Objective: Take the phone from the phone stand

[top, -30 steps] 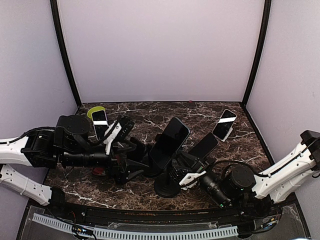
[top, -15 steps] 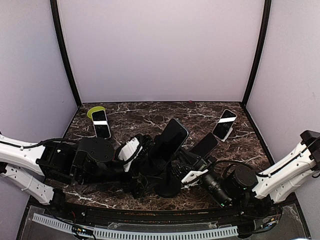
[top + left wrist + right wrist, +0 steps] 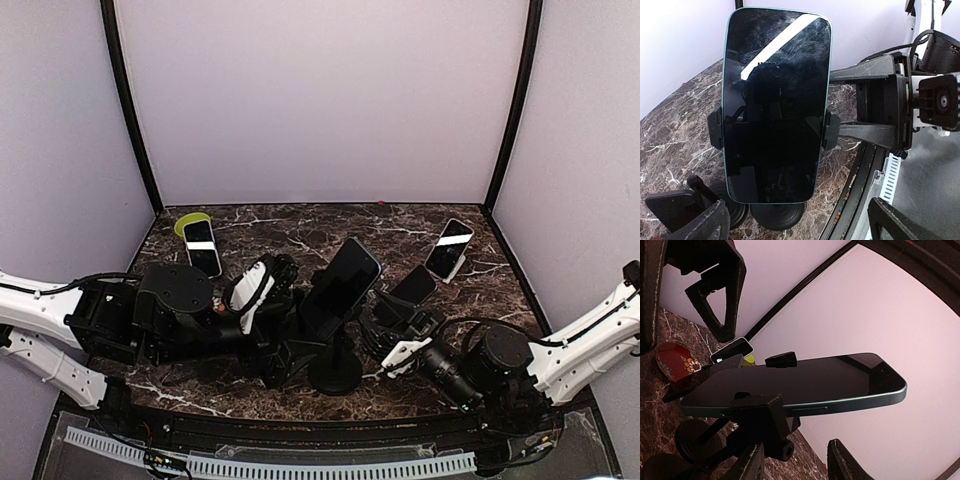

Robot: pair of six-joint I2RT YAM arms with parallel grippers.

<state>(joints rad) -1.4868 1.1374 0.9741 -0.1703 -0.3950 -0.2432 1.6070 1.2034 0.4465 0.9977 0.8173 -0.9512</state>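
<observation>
1. From the top view we look down from above and behind onto the whole table.
2. From the left wrist we face the phone screen-on, close.
3. From the right wrist we see it edge-on, from low and close; all three views share it.

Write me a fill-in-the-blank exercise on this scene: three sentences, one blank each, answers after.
1. The phone is clamped at its two long ___ by the phone stand.
2. In the top view, the spare phone beside the green object lies at the back ___ of the table.
3. The left gripper and the right gripper touch nothing, and the fingers of both are ___.
Missing words: sides; left; open.
</observation>
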